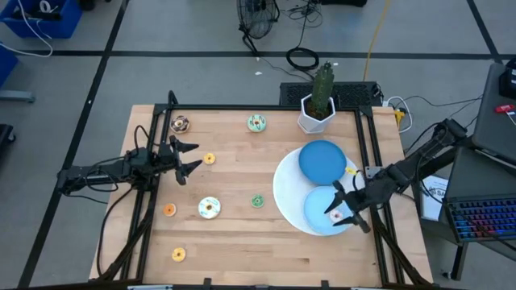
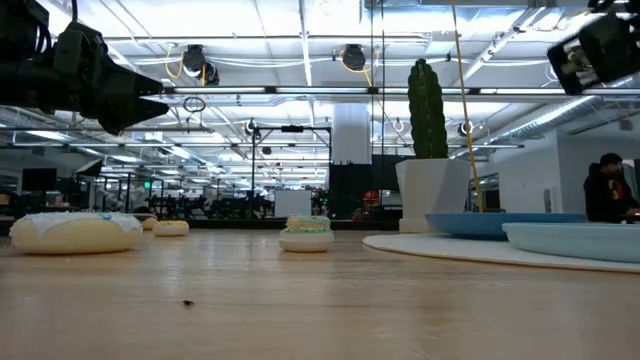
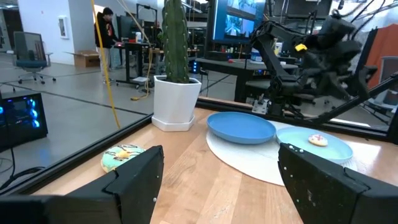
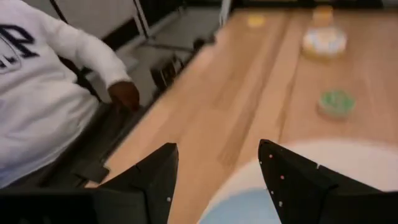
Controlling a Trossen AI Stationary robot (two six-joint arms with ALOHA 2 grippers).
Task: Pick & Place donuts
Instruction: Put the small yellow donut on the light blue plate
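Observation:
Several small donuts lie flat on the wooden table: a chocolate one, a green-and-white one, orange ones, a white-and-yellow one and a green one. A pale pink-iced donut lies on the nearer blue plate. My right gripper hovers open above that plate, nothing between its fingers. My left gripper stands open at the table's left side, level and holding nothing.
Two blue plates, the farther one, rest on a large white disc at the right. A potted cactus stands at the far edge. A dark frame borders the table. A person in white sits beside the table.

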